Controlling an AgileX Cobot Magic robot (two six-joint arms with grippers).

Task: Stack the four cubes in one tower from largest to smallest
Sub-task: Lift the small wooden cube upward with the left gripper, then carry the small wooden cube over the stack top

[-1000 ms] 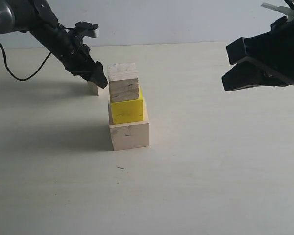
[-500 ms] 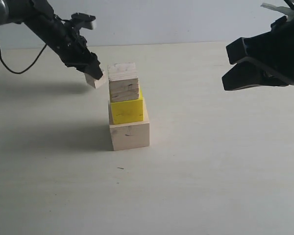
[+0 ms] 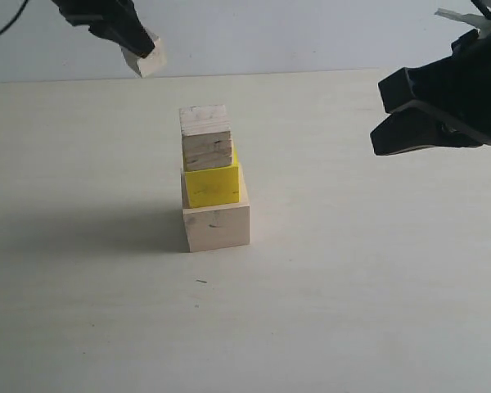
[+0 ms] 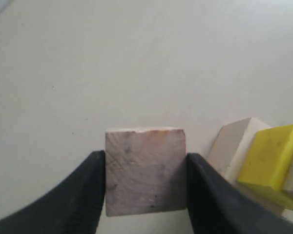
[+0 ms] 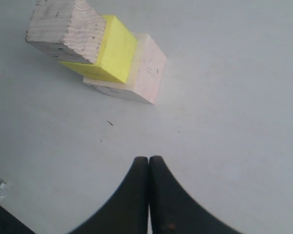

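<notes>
Smallest cube (image 3: 146, 60) gripped in left claw (image 4: 145, 163), above-left of tower (image 3: 214, 176); right claw (image 5: 149, 161) clenched empty

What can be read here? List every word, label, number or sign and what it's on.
No text anywhere. The small cube in the left gripper, the stack, the table and the right gripper bear no words, labels or numbers; only wood grain and dark specks show.
</notes>
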